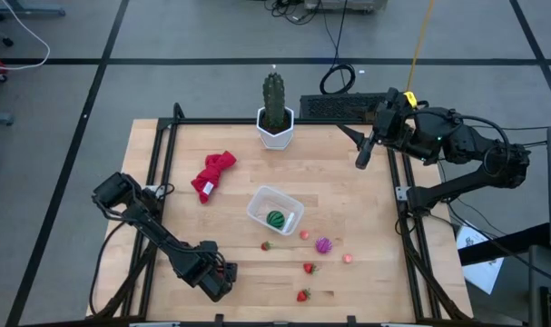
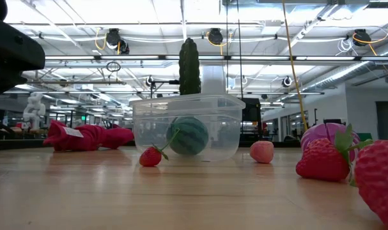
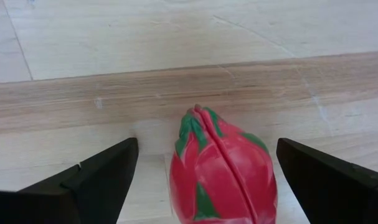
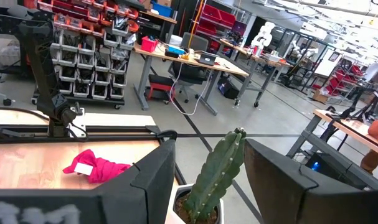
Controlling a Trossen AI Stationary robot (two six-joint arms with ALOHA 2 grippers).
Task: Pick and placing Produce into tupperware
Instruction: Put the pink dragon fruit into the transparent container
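The clear tupperware [image 1: 277, 207] [image 2: 187, 124] stands mid-table with the green striped ball [image 1: 275, 219] [image 2: 187, 135] inside. My left gripper [image 1: 217, 278] [image 3: 207, 143] is low at the near-left of the table, open. Its fingers stand on either side of the red oval [image 3: 223, 171], which lies on the wood. The purple ball [image 1: 323, 245], three strawberries [image 1: 267, 245] [image 1: 309, 267] [image 1: 303, 295] and two pink bits [image 1: 304, 234] [image 1: 349, 258] lie on the table near the tub. My right gripper [image 1: 364, 156] [image 4: 208, 143] hangs open above the far-right corner.
A green cactus [image 1: 273, 98] in a white pot [image 1: 275, 129] stands at the far edge. A red cloth [image 1: 212, 173] [image 2: 85, 137] lies left of the tub. A dark frame [image 1: 166, 154] runs along the table's sides. A darker band in the tabletop's wood crosses ahead of the left gripper.
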